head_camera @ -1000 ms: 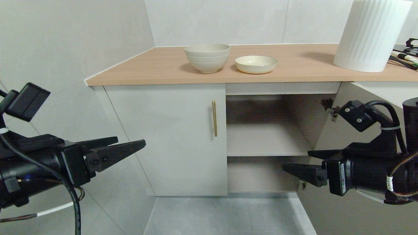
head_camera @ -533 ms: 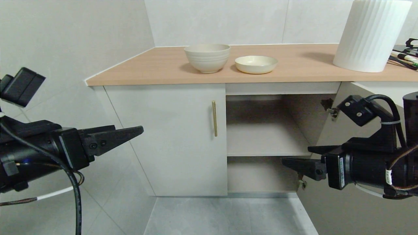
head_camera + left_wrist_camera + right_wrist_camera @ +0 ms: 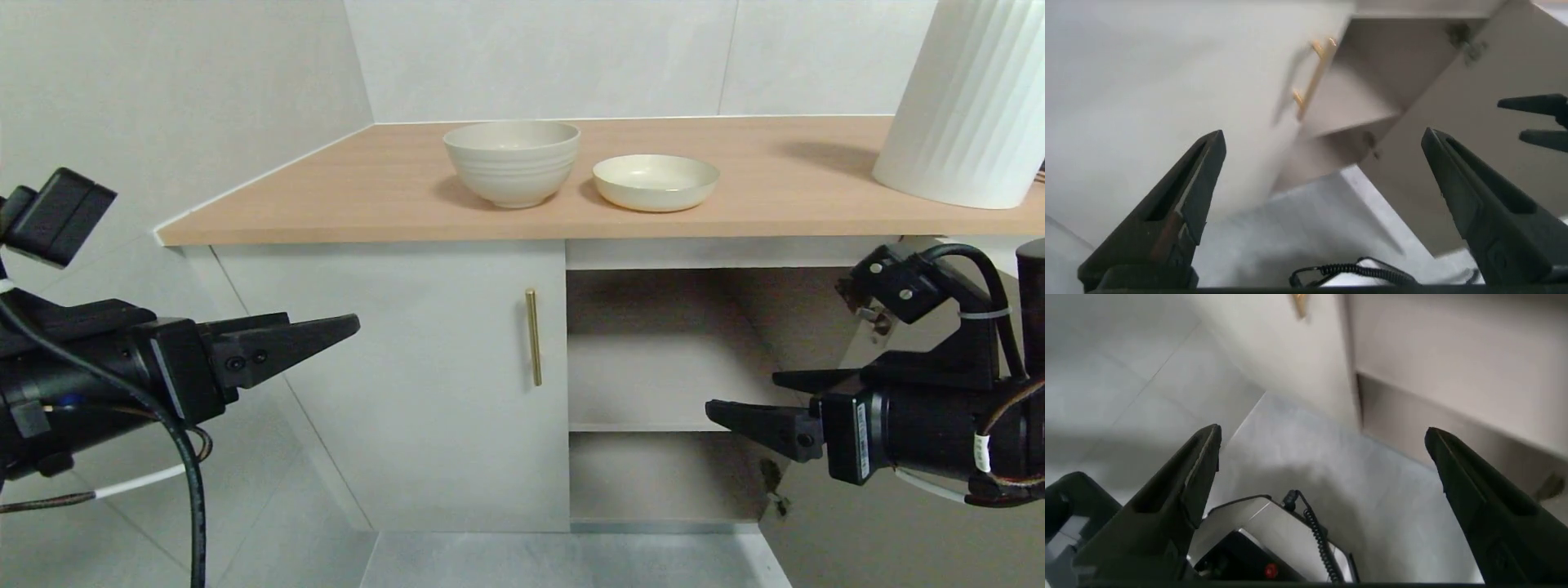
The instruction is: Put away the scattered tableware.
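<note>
I lose the white ribbed vessel (image 3: 971, 106) at the far right of the counter (image 3: 392, 188) past the head view's top and right edges. The bowl (image 3: 511, 162) hides its own inside bottom behind its near wall (I look at it too flatly). My right gripper (image 3: 741, 392) covers part of the cupboard's lower compartment (image 3: 653, 478), and the open door (image 3: 857, 547) runs off the bottom edge. A small dark fitting (image 3: 771, 483) on that door's edge is too small to tell. The cupboard handle (image 3: 1310, 77) is blurred in the left wrist view and cut by an edge in the right wrist view.
</note>
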